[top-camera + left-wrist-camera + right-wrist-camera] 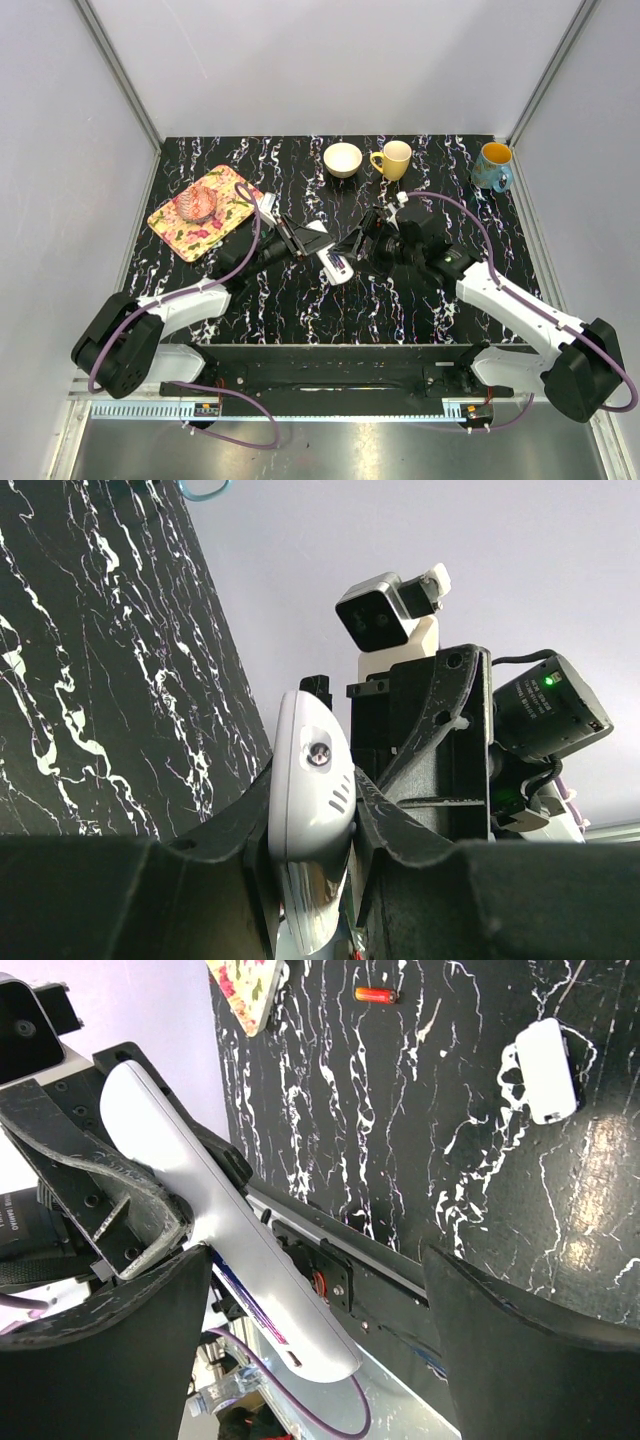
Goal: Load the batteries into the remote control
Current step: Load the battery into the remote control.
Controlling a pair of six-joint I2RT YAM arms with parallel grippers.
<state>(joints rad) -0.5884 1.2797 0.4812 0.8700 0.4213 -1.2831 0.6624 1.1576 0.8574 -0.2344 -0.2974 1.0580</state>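
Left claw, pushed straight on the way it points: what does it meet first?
Probably the right claw, open just beyond the remote control that the left claw grips; the gap is unclear.

White remote control (333, 264); black table (300, 312) (white veining); floral tray (222, 222); yellow mug (395, 160).

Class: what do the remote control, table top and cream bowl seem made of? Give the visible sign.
The remote control looks plastic: smooth white, slight sheen, moulded slots. The table top is glossy black with white veins, marble or laminate. The cream bowl is probably glazed ceramic, smooth rim.
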